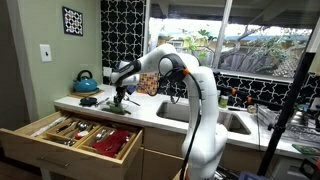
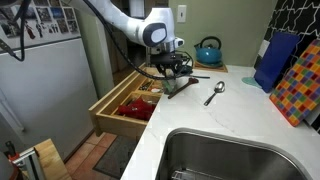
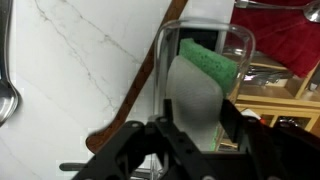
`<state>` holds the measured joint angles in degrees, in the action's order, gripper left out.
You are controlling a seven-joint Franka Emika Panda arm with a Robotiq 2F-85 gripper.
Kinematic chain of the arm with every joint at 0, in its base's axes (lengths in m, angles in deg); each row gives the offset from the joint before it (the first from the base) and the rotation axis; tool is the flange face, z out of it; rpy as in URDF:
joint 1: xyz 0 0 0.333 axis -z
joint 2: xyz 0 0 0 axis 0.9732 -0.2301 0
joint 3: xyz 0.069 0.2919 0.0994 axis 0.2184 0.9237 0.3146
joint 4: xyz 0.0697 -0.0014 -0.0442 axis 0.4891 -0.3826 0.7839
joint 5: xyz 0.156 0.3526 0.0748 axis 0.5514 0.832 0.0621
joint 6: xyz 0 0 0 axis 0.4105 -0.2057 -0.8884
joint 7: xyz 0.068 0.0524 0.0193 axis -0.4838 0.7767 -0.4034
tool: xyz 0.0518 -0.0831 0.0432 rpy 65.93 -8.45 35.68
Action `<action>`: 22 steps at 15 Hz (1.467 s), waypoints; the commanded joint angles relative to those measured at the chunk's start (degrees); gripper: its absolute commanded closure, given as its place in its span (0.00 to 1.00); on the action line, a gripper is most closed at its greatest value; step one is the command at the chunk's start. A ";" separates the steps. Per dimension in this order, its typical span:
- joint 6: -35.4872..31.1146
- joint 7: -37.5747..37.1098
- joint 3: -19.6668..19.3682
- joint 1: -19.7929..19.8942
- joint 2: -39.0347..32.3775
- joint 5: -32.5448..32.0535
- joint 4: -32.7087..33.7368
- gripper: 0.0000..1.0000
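Observation:
In the wrist view my gripper (image 3: 196,112) has its two black fingers close on either side of a grey-white piece inside a clear container (image 3: 195,92) with a green sponge in it. I cannot tell whether the fingers press on the piece. The container lies at the counter's edge, above the open drawer. In both exterior views the gripper (image 1: 122,97) (image 2: 176,72) points down over the white counter beside a dark utensil (image 2: 186,86). A metal spoon (image 2: 215,92) lies just to the side of it on the counter.
The open wooden drawer (image 1: 75,135) (image 2: 125,105) holds several utensils in compartments. A blue kettle (image 1: 85,82) (image 2: 208,50) stands at the back. The sink (image 2: 230,155) is close by. A blue board (image 2: 272,60) and a coloured board (image 2: 297,90) lean on the wall.

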<state>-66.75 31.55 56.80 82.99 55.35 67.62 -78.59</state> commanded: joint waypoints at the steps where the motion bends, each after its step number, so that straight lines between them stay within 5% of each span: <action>1: 1.39 0.11 0.35 0.74 -0.87 1.18 1.05 0.49; 7: 1.75 -0.02 0.27 0.87 -1.09 1.48 1.32 0.65; 11: 2.46 -0.29 0.06 0.89 -1.21 1.43 1.70 1.00; 22: 2.97 0.47 0.73 1.75 -0.13 4.39 2.21 0.98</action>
<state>-65.44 31.16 56.80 83.87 55.30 69.57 -77.27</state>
